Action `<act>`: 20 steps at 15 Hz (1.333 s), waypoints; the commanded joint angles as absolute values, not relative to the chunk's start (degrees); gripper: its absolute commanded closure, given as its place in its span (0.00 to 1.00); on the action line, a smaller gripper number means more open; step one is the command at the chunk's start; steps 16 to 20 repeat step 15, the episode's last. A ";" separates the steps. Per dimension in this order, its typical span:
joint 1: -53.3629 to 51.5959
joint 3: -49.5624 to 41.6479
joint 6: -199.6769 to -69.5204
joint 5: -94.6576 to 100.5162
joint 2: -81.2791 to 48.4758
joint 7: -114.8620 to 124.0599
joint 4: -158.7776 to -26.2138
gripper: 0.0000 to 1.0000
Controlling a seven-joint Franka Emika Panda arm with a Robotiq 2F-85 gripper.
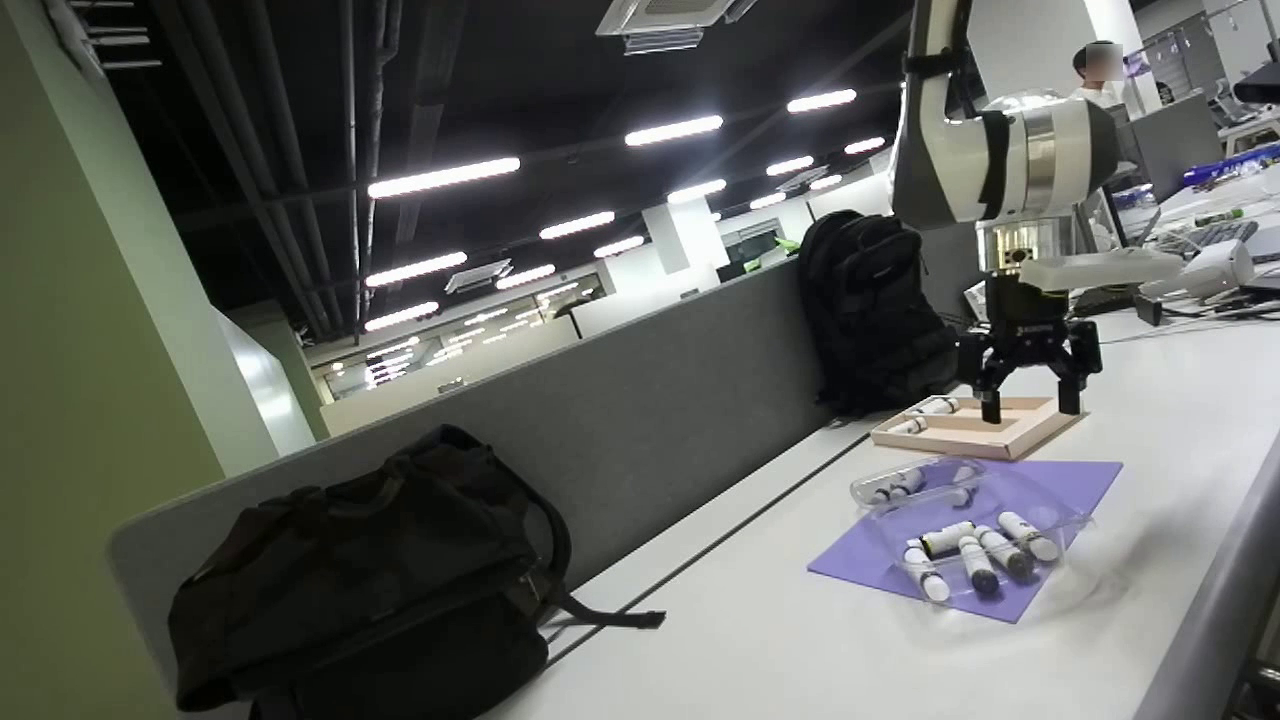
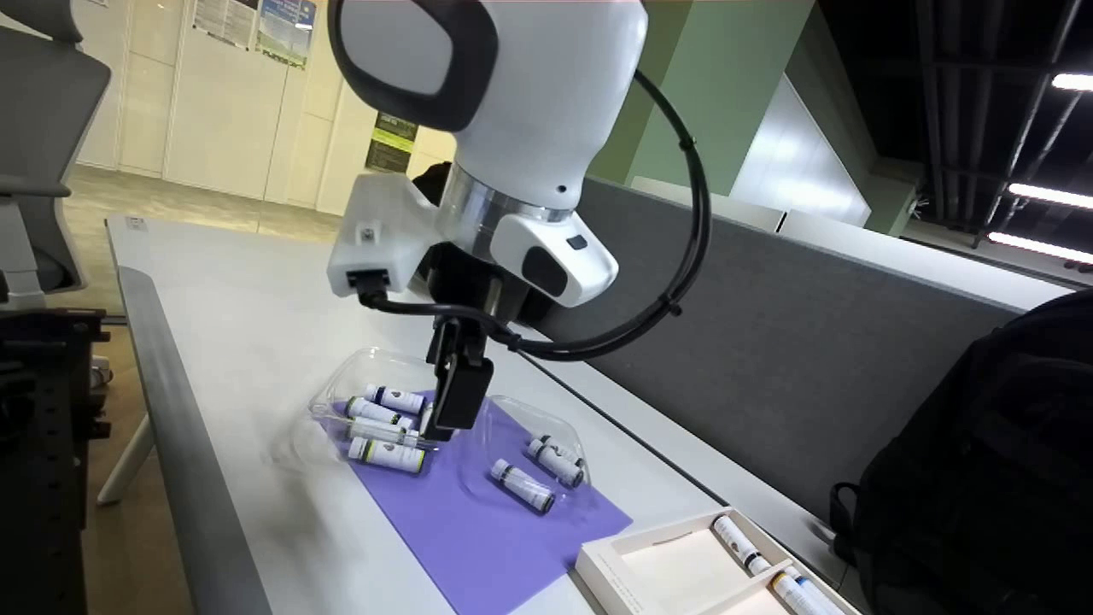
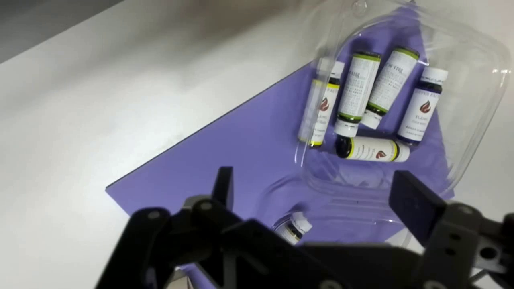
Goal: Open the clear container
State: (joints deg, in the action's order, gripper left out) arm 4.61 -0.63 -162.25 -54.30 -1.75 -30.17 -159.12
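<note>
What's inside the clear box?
The clear box lies open, with bottles inside: five on one side, three on the other. Their labels cover most of them, so I can't see what they hold.

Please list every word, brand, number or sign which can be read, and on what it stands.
"YLANG": the rightmost bottle in the clear container, wrist view, with a red flame sign above it.
"LANG", first letter unclear: the leftmost bottle there, also with the flame.
Too blurred: their other lines, the two green-banded bottles and the sideways bottle.
Too small: the shallow box and the wall posters, in an exterior view.
No number is readable.
</note>
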 commanded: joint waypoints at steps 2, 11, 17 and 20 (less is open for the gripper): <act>4.79 -2.97 -157.11 -33.23 2.75 -13.15 -158.71 0.00; 6.60 -4.53 -137.98 -10.10 20.32 1.93 -157.19 0.00; 7.27 -4.33 -132.07 -8.89 27.70 3.46 -156.77 0.00; 7.27 -4.33 -132.07 -8.89 27.70 3.46 -156.77 0.00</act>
